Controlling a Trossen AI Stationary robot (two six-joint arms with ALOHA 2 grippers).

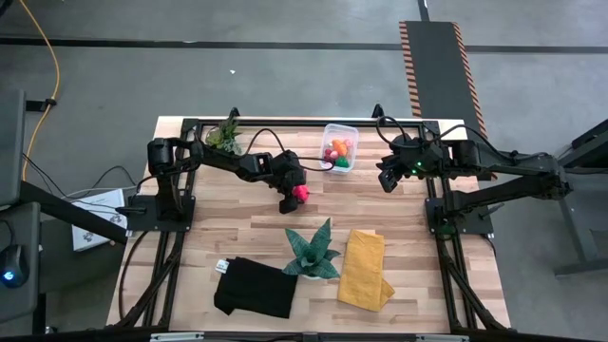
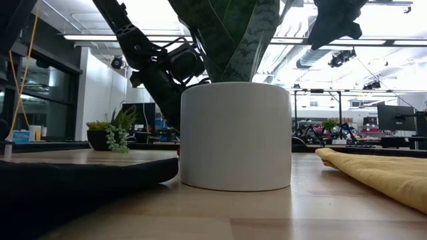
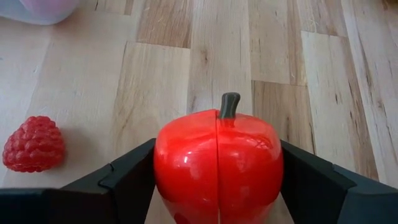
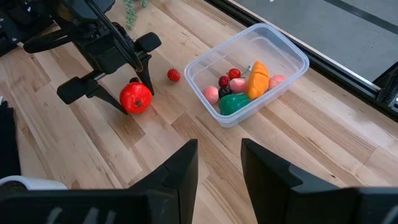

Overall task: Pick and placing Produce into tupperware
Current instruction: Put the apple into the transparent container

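Observation:
My left gripper (image 1: 293, 199) is shut on a red toy apple (image 3: 217, 165) at mid-table, a little to the near left of the tupperware. The apple also shows in the right wrist view (image 4: 135, 98). The clear tupperware (image 1: 339, 149) stands at the far middle and holds several small toy fruits and vegetables (image 4: 239, 87): red, pink, orange, green and dark. A red toy raspberry (image 3: 34, 144) lies on the wood between the apple and the tub (image 4: 249, 71). My right gripper (image 4: 217, 168) is open and empty, to the right of the tub. My left gripper pinches the apple's two opposite sides (image 3: 163, 168) between its two fingers (image 3: 124, 180), the stem on top. The fingers come slanting down from the table's left. The apple stands upright; whether it rests on the table or hangs just above it, I cannot tell.
A teal spiky plant in a white pot (image 1: 312, 255) stands near the middle front, a folded yellow cloth (image 1: 364, 269) to its right and a black cloth (image 1: 255, 288) to its left. A small leafy potted plant (image 1: 226, 133) stands at the far left.

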